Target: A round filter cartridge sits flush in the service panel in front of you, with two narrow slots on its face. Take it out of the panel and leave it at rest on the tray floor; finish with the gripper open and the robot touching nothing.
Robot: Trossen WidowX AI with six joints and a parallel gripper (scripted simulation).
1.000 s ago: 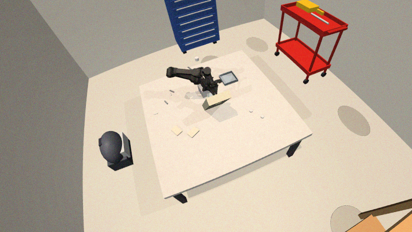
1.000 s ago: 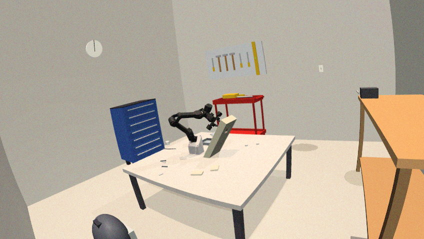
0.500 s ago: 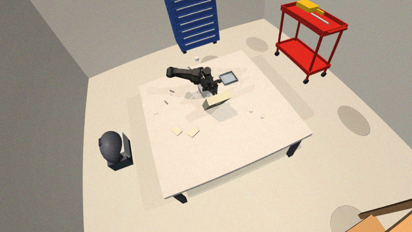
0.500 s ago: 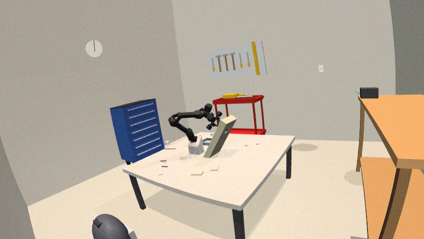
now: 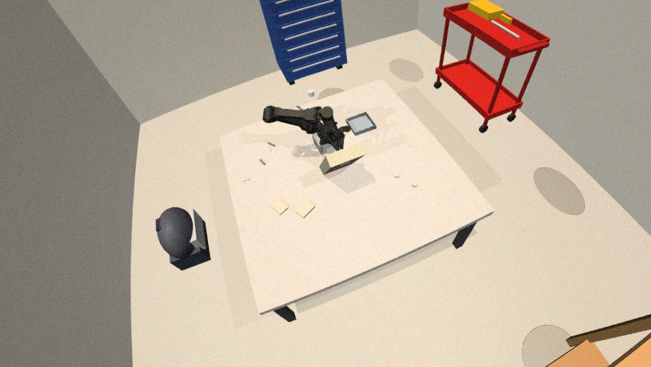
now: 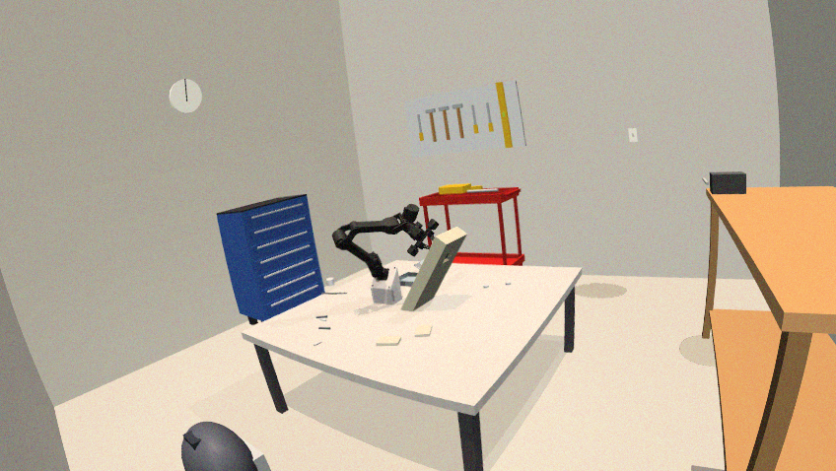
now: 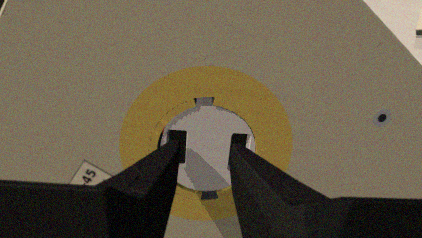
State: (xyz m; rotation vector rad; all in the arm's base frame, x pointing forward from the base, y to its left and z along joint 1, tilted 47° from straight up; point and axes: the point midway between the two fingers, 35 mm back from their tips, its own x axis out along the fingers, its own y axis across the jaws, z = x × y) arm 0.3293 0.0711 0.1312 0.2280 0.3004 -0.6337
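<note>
End effector (image 7: 207,140) fingertips in cartridge (image 7: 209,131) slots, tray (image 5: 361,123) beside panel (image 5: 342,157).

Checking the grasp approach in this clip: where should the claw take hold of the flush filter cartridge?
By the two narrow slots in the filter cartridge face, coming square-on at the tilted service panel. It sits flush inside the yellow ring, so no rim is exposed. The claw already has its fingers at those slots.

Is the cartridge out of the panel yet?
No. The cartridge sits inside the yellow ring on the panel, with the gripper fingertips at its face.
</note>
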